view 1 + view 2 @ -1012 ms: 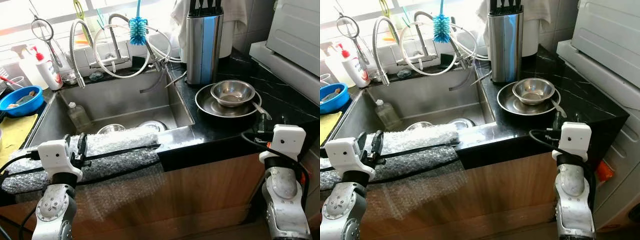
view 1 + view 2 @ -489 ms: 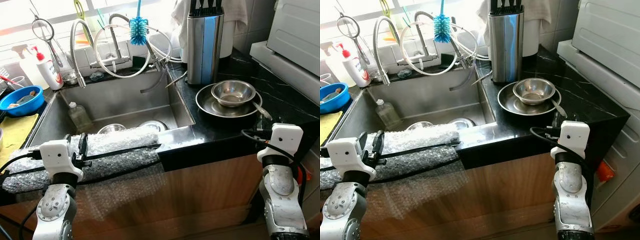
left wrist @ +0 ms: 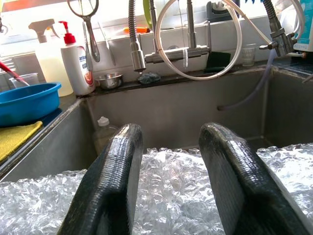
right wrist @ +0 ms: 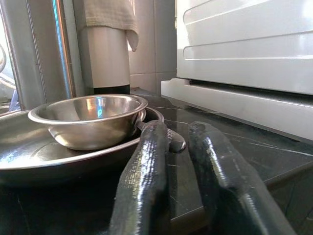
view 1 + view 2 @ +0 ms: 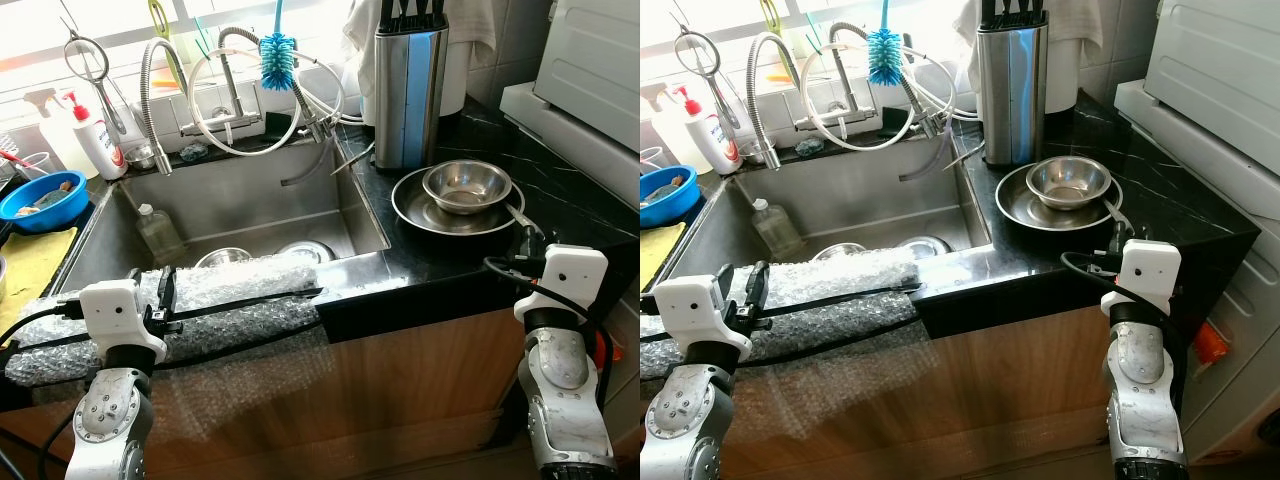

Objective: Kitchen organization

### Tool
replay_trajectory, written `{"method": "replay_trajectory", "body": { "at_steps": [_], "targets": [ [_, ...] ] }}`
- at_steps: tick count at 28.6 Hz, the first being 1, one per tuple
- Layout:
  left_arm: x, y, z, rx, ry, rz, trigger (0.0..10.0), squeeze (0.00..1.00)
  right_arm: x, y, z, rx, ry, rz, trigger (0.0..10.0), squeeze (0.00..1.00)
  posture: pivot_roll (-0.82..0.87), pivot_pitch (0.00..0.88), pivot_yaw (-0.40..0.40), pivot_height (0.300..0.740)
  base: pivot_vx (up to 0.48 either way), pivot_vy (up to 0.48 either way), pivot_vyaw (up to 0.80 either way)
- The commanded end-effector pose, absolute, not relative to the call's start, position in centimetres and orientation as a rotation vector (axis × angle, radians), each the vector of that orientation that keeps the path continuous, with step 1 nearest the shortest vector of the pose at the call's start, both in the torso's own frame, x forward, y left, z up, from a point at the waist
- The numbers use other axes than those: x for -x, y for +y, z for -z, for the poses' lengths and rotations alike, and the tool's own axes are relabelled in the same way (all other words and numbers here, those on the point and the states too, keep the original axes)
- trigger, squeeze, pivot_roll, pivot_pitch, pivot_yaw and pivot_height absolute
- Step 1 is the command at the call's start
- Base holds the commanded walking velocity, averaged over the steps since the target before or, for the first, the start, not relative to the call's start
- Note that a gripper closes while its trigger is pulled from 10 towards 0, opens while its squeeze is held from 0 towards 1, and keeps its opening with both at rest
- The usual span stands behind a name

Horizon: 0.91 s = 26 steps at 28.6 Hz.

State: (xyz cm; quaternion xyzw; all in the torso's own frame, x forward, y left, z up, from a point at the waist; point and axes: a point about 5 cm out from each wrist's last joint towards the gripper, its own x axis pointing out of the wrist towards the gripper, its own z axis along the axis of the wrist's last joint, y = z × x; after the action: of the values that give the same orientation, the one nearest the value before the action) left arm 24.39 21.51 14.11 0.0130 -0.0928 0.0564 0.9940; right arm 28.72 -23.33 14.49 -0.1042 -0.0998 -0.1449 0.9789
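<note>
Steel bowl [image 5: 466, 186] nested in a steel plate [image 5: 412, 207] right of the sink [image 5: 240, 205] — just beyond the right gripper [image 4: 171, 142], fingers slightly parted — left gripper [image 3: 168, 147] spread over bubble wrap [image 5: 215, 300].

You see a shiny steel bowl [image 5: 466, 185] on a black veined counter [image 5: 560, 205]; at ten o'clock a blue basin [image 5: 42, 199], yellow cloth [image 5: 30, 262], and turquoise brush [image 5: 277, 58].

Bowl [image 5: 466, 185] on plate [image 5: 415, 209], right of sink [image 5: 250, 195]; knife block [image 5: 408, 85] behind.
</note>
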Motion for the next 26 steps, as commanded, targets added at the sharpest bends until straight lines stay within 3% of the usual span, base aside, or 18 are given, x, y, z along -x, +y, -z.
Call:
{"method": "replay_trajectory", "body": {
  "at_steps": [1, 26],
  "targets": [
    [-24.6, 22.0, -14.3, -0.049, -0.184, -0.125, 10.0, 0.0, -29.2, -22.8, -14.8, 0.192, -0.217, 0.279, 0.0, 0.0, -0.1, 0.0, 0.148, 0.74, 0.0, 0.0, 0.0],
    [-24.8, 21.8, -14.3, -0.042, -0.184, -0.123, 10.0, 0.0, -29.9, -21.9, -16.3, 0.233, -0.282, 0.231, 0.0, 0.0, -0.1, 0.0, 0.143, 0.74, 0.0, 0.0, 0.0]
  ]
}}
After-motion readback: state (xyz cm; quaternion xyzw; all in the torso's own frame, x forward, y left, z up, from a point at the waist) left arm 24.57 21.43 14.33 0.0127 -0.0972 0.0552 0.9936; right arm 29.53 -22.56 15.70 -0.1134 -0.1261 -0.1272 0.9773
